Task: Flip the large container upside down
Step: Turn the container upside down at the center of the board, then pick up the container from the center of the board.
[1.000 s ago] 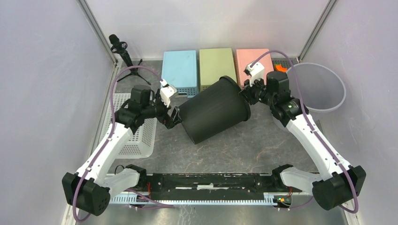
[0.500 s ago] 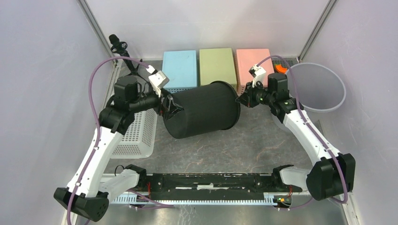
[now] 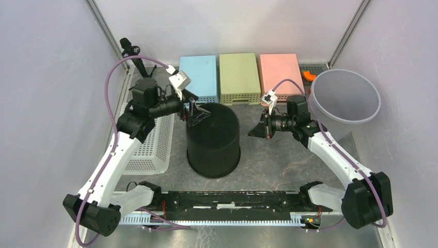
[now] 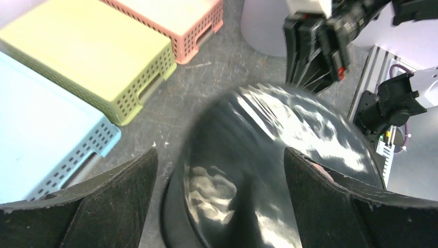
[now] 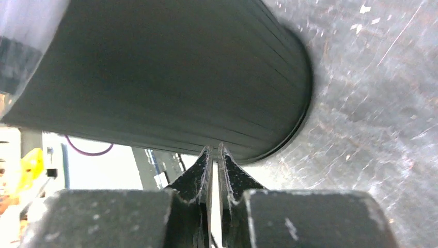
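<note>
At nine o'clock a white mesh basket [image 3: 150, 151] lies half hidden under the left arm. The left gripper [image 3: 193, 111] hangs at the eleven o'clock edge of the large container [image 3: 213, 138], jaws spread wide, gripping nothing. Its wrist view is smeared, so contact is unclear. The large container stands mid-table, closed end up, mouth hidden against the table. At its three o'clock, apart, the right gripper [image 3: 256, 130] is pinched nearly closed, empty. Farther right sits a grey bin [image 3: 338, 93].
</note>
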{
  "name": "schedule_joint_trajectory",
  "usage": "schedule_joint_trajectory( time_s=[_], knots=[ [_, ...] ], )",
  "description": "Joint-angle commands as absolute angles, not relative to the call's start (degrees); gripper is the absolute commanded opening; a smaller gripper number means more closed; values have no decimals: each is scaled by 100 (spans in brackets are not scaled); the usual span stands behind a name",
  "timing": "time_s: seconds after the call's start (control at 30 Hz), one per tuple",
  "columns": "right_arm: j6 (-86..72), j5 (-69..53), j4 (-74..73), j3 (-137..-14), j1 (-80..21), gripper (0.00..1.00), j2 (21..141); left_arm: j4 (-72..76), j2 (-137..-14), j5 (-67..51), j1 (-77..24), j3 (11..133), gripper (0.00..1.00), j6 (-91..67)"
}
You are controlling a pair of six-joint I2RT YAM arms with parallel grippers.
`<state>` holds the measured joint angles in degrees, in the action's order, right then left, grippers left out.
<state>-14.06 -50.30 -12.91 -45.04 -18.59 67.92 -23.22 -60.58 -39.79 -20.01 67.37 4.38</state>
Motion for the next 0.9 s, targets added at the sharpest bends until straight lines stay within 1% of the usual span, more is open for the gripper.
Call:
schedule_joint_trajectory(
  time_s=[0.0, 0.07, 0.27, 0.33, 0.47, 0.53, 0.6, 0.7, 0.8, 0.87],
  knots=[
    [-627, -5246, -1329, -4783, -1849, 13, 6440, -1928, -6105, -4064, -2019, 6428, 97, 56],
    [-336, -5062, -1465, -4766, -1850, 16, 6391, -1838, -6124, -4064, -2021, 6293, 97, 53],
    [454, -4617, -1971, -5132, -1853, 19, 6245, -1716, -6128, -4012, -2021, 6135, 97, 86],
    [689, -4435, -2132, -5415, -1847, 21, 6098, -1722, -6117, -3982, -2021, 6148, 97, 107],
    [1421, -3775, -2856, -6478, -1861, 29, 5758, -1722, -6086, -3972, -2019, 6240, 98, 116],
    [1741, -2991, -3211, -7057, -1858, 35, 5512, -1794, -6020, -3947, -2014, 6370, 99, 172],
    [1963, -2047, -3384, -7348, -1855, 42, 5221, -1889, -5945, -3866, -2012, 6503, 100, 264],
    [2231, -621, -3784, -7704, -1859, 48, 5007, -2029, -5880, -3648, -1998, 6643, 100, 410],
    [2542, 264, -4206, -7819, -1852, 56, 4921, -2055, -5839, -3268, -2000, 6620, 100, 508],
    [2663, 611, -4414, -7679, -1854, 60, 4838, -2056, -5827, -2951, -2003, 6560, 100, 581]
  ],
)
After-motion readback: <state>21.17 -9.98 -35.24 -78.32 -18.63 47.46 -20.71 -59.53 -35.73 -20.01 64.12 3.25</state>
